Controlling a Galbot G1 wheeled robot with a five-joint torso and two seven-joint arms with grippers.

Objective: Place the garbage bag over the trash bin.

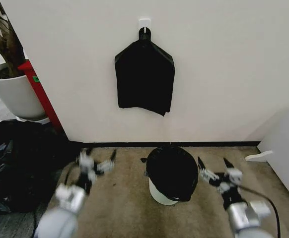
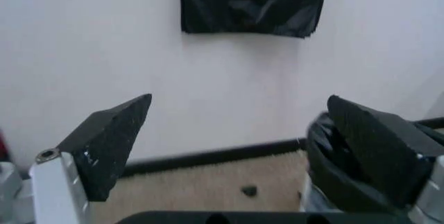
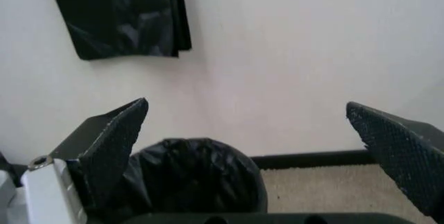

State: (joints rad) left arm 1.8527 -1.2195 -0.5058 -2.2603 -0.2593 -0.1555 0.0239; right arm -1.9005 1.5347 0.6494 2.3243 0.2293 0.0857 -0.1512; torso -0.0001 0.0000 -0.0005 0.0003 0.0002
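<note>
On tan carpet at the foot of a plain white wall with a dark baseboard, the trash bin [image 1: 160, 194] stands upright. The garbage bag [image 1: 172, 169] is draped over its mouth and down its sides, leaving white showing at the base. Left gripper [image 1: 99, 159] hovers to the bin's left, fingers spread, holding nothing. Right gripper [image 1: 213, 166] hovers just right of the bin, fingers likewise spread and empty. Flat black bundle [image 1: 144, 78] hangs from a white hook [image 1: 144, 23] above. Bulging black bags [image 1: 16, 166] lie at left below a white plant pot [image 1: 14, 92].
</note>
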